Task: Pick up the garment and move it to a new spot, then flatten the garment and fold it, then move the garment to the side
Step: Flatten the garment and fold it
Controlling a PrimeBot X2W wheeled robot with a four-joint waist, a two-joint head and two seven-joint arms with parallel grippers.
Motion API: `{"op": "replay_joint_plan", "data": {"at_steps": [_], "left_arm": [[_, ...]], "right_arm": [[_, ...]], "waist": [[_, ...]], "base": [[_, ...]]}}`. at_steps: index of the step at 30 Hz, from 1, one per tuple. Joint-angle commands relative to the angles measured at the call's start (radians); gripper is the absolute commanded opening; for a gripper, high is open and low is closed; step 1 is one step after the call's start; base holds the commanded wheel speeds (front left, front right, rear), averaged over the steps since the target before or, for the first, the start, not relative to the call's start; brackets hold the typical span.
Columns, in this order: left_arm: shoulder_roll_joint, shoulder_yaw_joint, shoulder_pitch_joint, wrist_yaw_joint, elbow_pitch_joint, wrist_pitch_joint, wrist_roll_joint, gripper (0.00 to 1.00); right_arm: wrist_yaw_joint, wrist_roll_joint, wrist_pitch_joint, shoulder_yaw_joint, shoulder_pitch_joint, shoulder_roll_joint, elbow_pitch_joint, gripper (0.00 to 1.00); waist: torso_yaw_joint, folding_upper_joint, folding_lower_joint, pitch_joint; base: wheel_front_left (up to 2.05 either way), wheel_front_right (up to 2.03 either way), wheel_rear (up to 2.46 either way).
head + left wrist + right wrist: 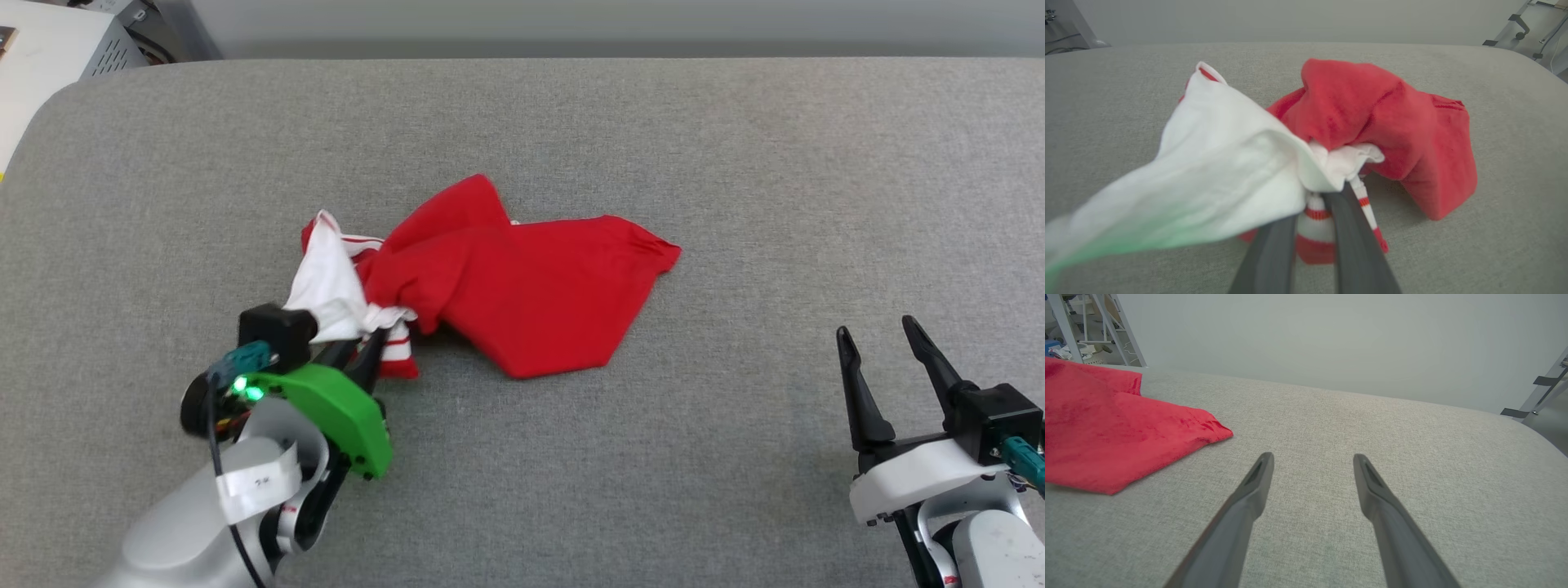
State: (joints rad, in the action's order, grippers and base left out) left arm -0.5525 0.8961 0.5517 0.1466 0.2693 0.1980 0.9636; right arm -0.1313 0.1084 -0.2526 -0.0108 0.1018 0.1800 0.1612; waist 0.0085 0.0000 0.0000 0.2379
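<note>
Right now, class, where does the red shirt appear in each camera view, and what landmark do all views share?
Head view: shirt left of centre, crumpled.
Left wrist view: shirt centre, pinched by the left gripper.
Right wrist view: shirt at left edge.
Shared landmark: the grey fabric surface under it.

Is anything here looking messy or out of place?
Only the garment: it lies crumpled in a twisted heap on the grey surface, one white sleeve bunched and pinched in the left gripper. The right gripper sits open, apart. Nothing looks torn or spilled.
</note>
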Motion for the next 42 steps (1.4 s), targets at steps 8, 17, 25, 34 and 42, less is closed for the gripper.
{"op": "replay_joint_plan", "data": {"at_steps": [8, 17, 25, 34, 42], "left_arm": [[0.009, -0.081, -0.185, 0.03, 0.14, 0.058, 0.053, 0.0], [0.052, -0.141, -0.257, 0.061, 0.154, 0.063, -0.022, 1.0], [-0.007, -0.282, -0.363, 0.15, -0.037, 0.064, -0.171, 1.0], [-0.175, -0.34, -0.328, 0.224, -0.265, 0.012, -0.251, 1.0], [-0.227, -0.307, -0.072, 0.11, -0.386, -0.155, -0.288, 1.0]], "right_arm": [[0.001, -0.006, -0.009, 0.008, -0.015, -0.003, 0.008, 1.0], [0.001, -0.01, -0.009, 0.025, -0.036, -0.006, 0.017, 1.0], [0.001, -0.011, -0.009, 0.042, -0.072, -0.011, 0.014, 1.0], [0.001, -0.011, -0.009, 0.037, -0.075, -0.018, 0.009, 1.0], [0.001, -0.007, -0.009, 0.016, -0.036, -0.008, 0.005, 1.0]], "waist": [[-0.005, 0.0, 0.0, -0.005], [0.021, 0.0, 0.0, -0.056], [0.048, 0.0, 0.0, -0.115], [0.045, 0.0, 0.0, -0.12], [0.012, 0.0, 0.0, -0.081]], "base": [[0.0, 0.0, 0.0], [0.0, 0.0, 0.0], [0.0, 0.0, 0.0], [0.0, 0.0, 0.0], [0.0, 0.0, 0.0]]}}
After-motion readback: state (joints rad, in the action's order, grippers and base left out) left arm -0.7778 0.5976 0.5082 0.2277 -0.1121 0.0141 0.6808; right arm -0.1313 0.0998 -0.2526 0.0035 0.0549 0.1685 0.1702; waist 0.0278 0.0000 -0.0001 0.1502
